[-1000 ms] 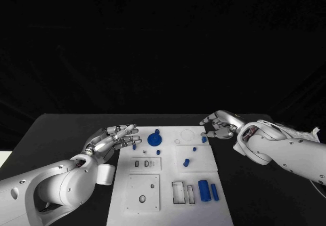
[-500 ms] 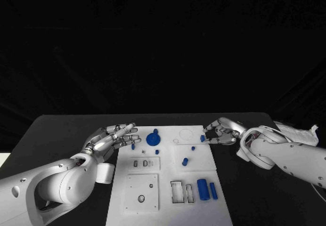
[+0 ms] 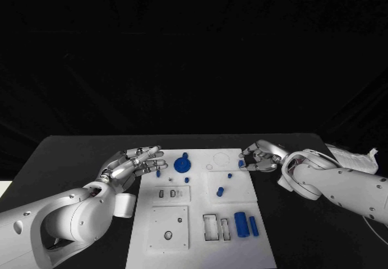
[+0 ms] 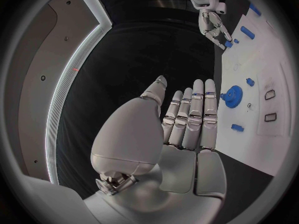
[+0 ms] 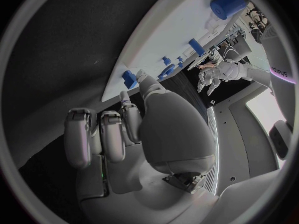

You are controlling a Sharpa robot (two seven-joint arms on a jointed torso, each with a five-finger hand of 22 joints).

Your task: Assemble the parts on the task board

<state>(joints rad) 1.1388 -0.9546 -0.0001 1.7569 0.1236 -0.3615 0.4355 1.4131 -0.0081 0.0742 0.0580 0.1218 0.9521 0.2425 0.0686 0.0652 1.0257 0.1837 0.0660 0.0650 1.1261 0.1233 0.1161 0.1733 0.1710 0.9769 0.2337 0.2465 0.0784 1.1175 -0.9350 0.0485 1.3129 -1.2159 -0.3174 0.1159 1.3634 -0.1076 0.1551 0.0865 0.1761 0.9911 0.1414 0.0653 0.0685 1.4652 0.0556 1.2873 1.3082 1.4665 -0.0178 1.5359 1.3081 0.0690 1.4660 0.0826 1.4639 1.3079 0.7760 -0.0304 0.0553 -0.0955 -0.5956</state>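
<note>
On the black surface lies the white task board, running lengthwise away from the robot. The left robot hand hovers at the board's far left corner, fingers stretched out and apart, holding nothing; the left wrist view shows the same flat palm and straight fingers above the dark surface just beside the board's edge. Near those fingertips a blue gear lies on the board, with a small blue peg close by on the near side of it. The right robot hand sits at the board's far right edge, fingers curled inward round a small blue part that stands at the rim. Whether the fingers actually grip that part or only surround it I cannot tell; the right wrist view shows the bent fingers next to the blue piece at the board's corner without settling it. Toward the middle of the board stand two more short blue pieces, one beyond the other. Nearer the robot, two blue cylinders lie side by side by the right edge, next to a pair of rectangular slots. A square plate with holes occupies the near left part.
</note>
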